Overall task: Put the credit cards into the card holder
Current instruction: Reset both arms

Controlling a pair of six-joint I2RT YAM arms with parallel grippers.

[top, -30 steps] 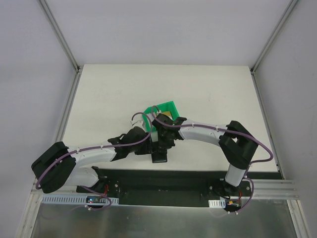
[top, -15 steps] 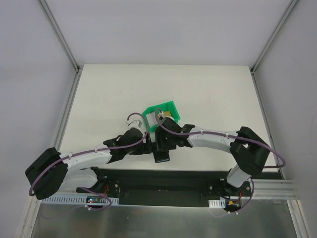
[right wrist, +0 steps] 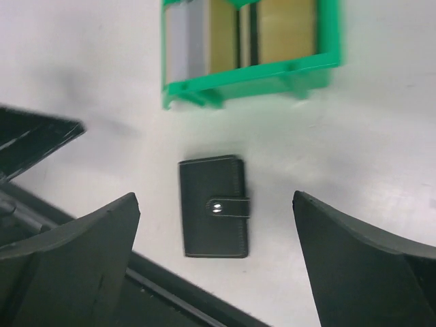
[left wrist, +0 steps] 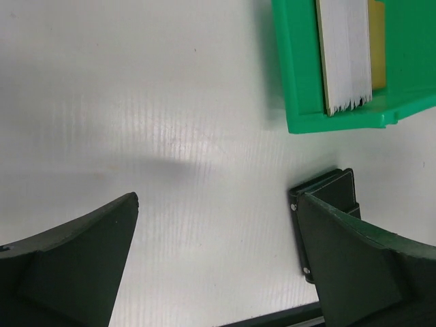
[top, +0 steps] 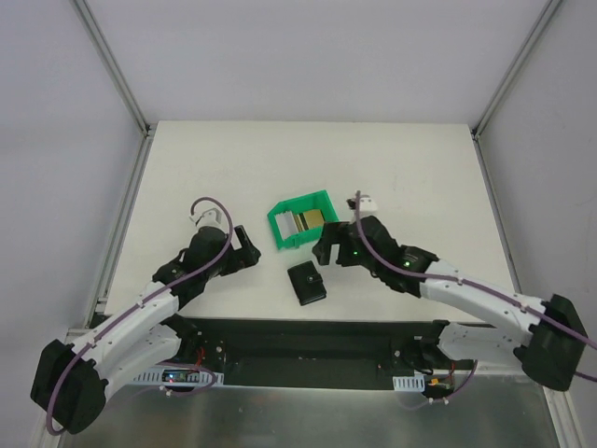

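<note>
The card holder lies shut on the table, near its front edge and between the two arms. Its snap tab is folded over the edge. The credit cards sit in the green bin just beyond it. Gold faces, a pale one and a dark stripe are visible.

Both hands are released and carry nothing. The left hand hovers over bare table beside the holder, its jaws wide apart. The right hand is spread equally wide above the holder.

The cards look thin, stiff, light and slick. Standing on edge in a row, they offer their upper edges to pinch, so the best hold is probably from above.

The holder looks soft and stitched, and light enough to skate on the smooth table. It likely needs one hand pinning its body while the other lifts the tab. Squeezing it across the spine would only keep it closed.

The holder's inside and its slots are not visible. The cards overlap and the bin wall cuts them off, so I cannot count them. The right wrist view is blurred, so I cannot tell whether the snap is pressed home. In the left wrist view one finger hides much of the holder.
</note>
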